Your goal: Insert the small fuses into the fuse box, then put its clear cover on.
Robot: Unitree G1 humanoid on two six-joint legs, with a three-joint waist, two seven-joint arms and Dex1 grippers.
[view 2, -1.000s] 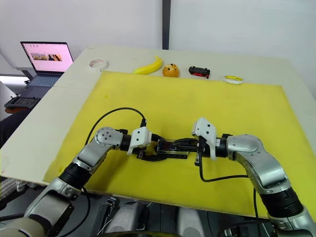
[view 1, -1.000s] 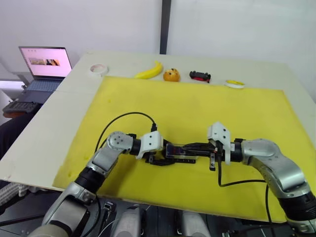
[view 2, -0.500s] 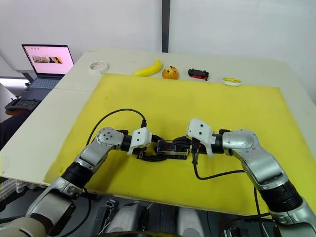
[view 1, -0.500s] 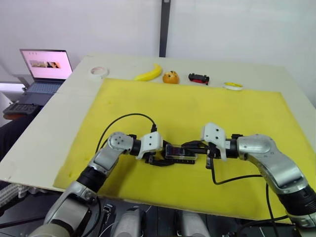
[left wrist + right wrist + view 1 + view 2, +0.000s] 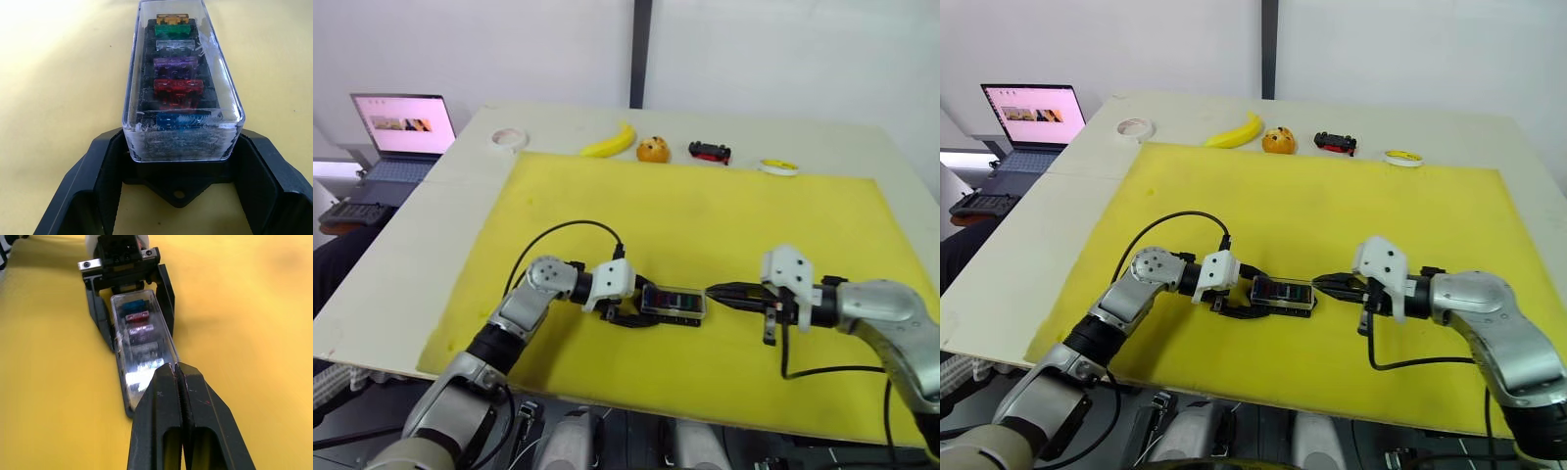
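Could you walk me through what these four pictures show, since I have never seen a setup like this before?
This is a humanoid robot with two arms, each ending in a gripper of two black fingers. Two pictures come from a stereo camera on its head, looking down over a yellow mat on a table. The other two come from cameras on its wrists, looking along the fingers.

On the mat lies the fuse box, a black block with small fuses seated in a row, and the clear cover already on top. The left gripper stands open with its fingers on either side of the box's end. The right gripper is shut, holds nothing, and points at the box's other end.

At the far edge sit a banana, a muffin, a toy car and two rolls of tape. A laptop stands beside the table.
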